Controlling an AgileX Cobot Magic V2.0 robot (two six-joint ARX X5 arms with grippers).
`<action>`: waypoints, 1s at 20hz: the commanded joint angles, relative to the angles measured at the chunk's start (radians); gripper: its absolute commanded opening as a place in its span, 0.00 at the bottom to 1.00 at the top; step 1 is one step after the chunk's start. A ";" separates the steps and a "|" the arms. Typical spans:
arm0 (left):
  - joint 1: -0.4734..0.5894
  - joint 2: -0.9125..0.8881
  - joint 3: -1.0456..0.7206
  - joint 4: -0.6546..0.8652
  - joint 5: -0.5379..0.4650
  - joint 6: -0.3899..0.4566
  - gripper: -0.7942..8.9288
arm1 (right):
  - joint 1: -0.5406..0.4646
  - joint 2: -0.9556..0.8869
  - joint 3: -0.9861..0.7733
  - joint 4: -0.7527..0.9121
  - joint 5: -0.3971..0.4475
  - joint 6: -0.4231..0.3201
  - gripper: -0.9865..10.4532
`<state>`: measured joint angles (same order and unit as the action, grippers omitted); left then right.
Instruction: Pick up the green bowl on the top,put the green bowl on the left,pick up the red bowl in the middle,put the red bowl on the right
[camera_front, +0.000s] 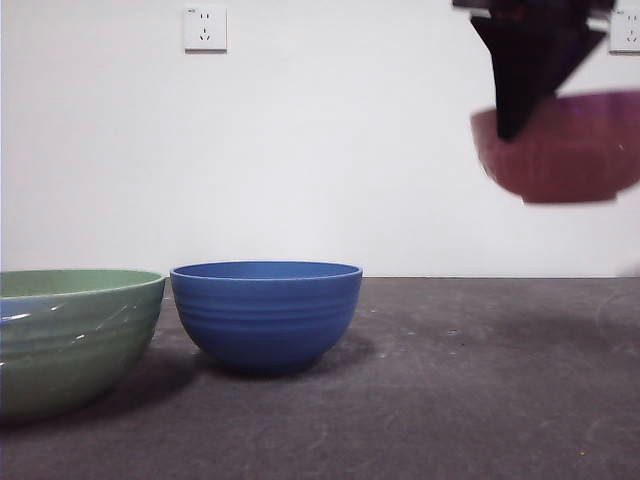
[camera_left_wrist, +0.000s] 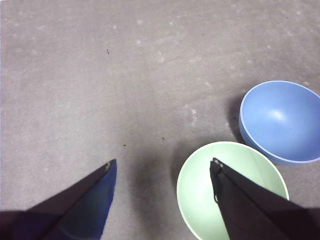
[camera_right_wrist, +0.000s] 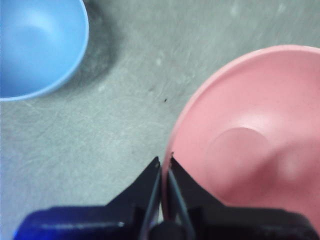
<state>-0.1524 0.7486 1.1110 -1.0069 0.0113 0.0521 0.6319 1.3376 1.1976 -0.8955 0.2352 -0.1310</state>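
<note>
The green bowl (camera_front: 70, 335) stands on the table at the front left; the left wrist view shows it from above (camera_left_wrist: 200, 195). My left gripper (camera_left_wrist: 162, 170) is open and empty, high above the table beside the green bowl. My right gripper (camera_right_wrist: 164, 162) is shut on the rim of the red bowl (camera_right_wrist: 250, 145). In the front view it (camera_front: 515, 120) holds the red bowl (camera_front: 565, 150) in the air at the upper right, well above the table.
A blue bowl (camera_front: 266, 313) stands on the dark table just right of the green bowl, close beside it; it also shows in the left wrist view (camera_left_wrist: 282, 120) and the right wrist view (camera_right_wrist: 35, 45). A white wall with sockets (camera_front: 205, 28) is behind.
</note>
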 joint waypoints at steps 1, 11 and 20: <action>0.003 -0.002 -0.003 0.011 0.001 0.000 0.40 | -0.002 0.000 -0.123 0.108 -0.013 0.064 0.08; 0.003 -0.002 -0.003 -0.002 0.022 -0.001 0.41 | 0.007 0.203 -0.200 0.327 -0.159 0.103 0.08; 0.003 -0.002 -0.003 0.024 0.043 0.000 0.40 | 0.010 0.133 -0.200 0.370 -0.158 0.136 0.36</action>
<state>-0.1524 0.7486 1.1110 -0.9920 0.0505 0.0521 0.6415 1.4853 1.0019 -0.5358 0.0780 -0.0040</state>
